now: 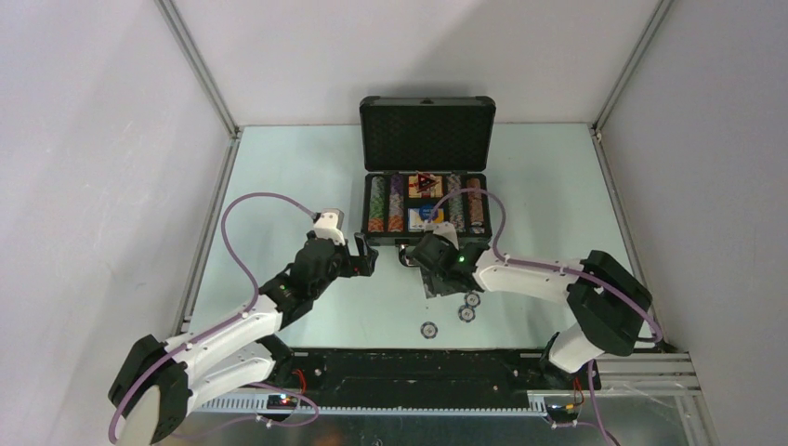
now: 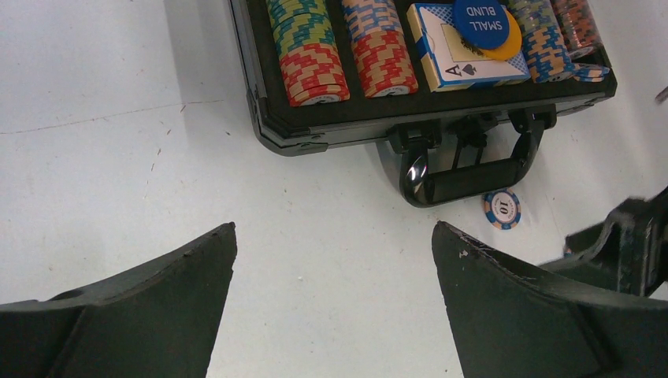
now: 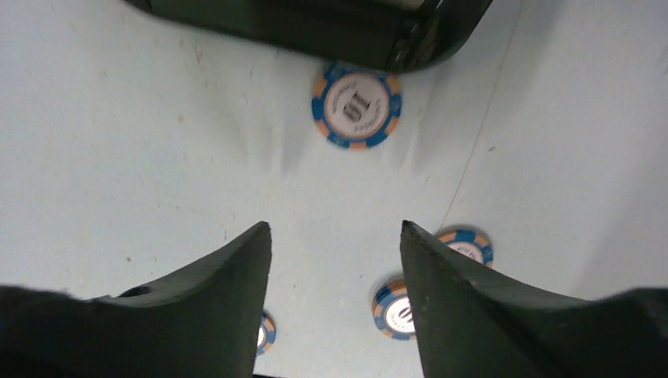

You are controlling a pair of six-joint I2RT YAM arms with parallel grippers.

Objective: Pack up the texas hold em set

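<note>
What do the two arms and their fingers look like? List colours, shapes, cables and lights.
The left arm and the right arm have white links and bulky black joints. A purple cable loops along each. The right wrist shows a small green light. The left arm's fingers and the right arm's fingers are dark matte wedges tapering to blunt tips.

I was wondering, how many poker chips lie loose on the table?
4 chips: one by the case handle, three farther out near the right gripper, which may hide more.
</note>
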